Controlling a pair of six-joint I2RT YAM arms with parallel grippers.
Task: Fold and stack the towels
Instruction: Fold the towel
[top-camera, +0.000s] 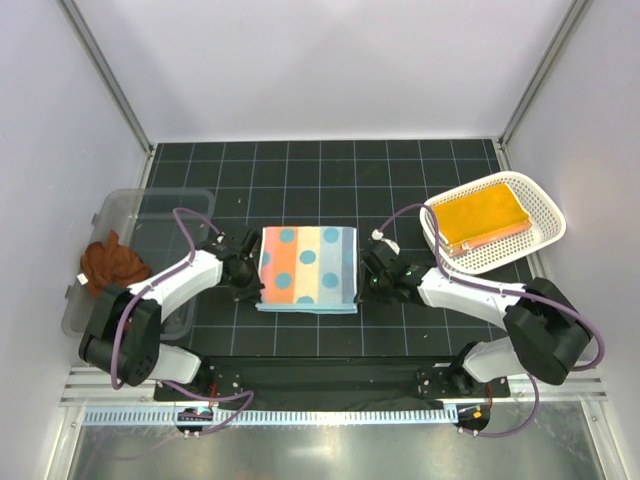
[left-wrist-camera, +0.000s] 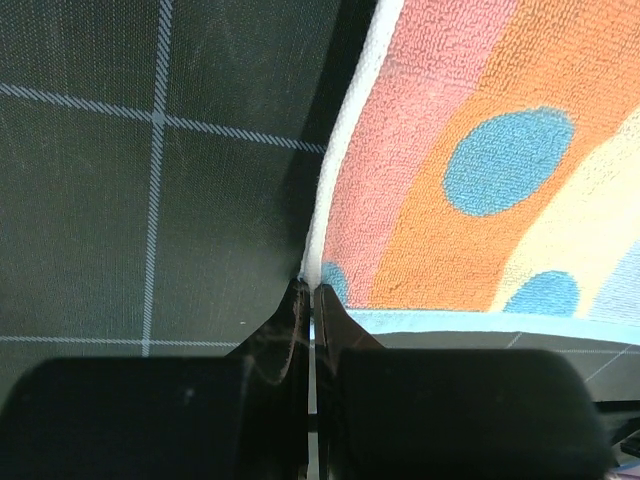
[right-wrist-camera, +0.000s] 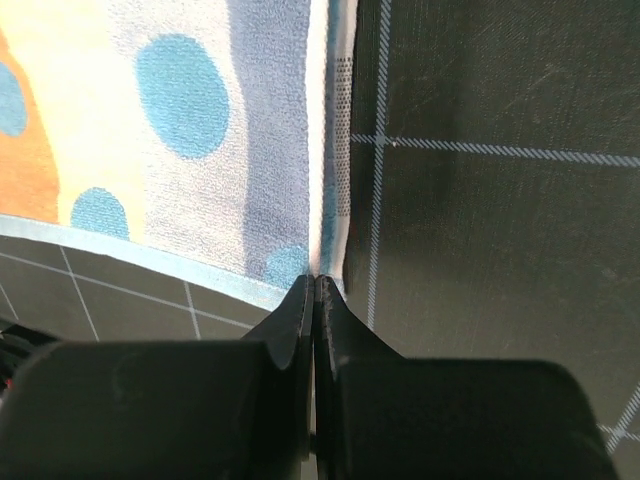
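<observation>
Lab test cell; white walls (top-camera: 330, 60), gridded mat (top-camera: 320, 170)

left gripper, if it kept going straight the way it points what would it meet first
The striped dotted towel: the left gripper is shut right at its edge near a corner, seemingly pinching it, so going on would push into the cloth at once.

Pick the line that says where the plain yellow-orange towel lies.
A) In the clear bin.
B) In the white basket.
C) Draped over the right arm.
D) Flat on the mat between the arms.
B: the yellow-orange towel lies folded in the white basket at the right; the clear bin holds a rust-brown towel.
</observation>
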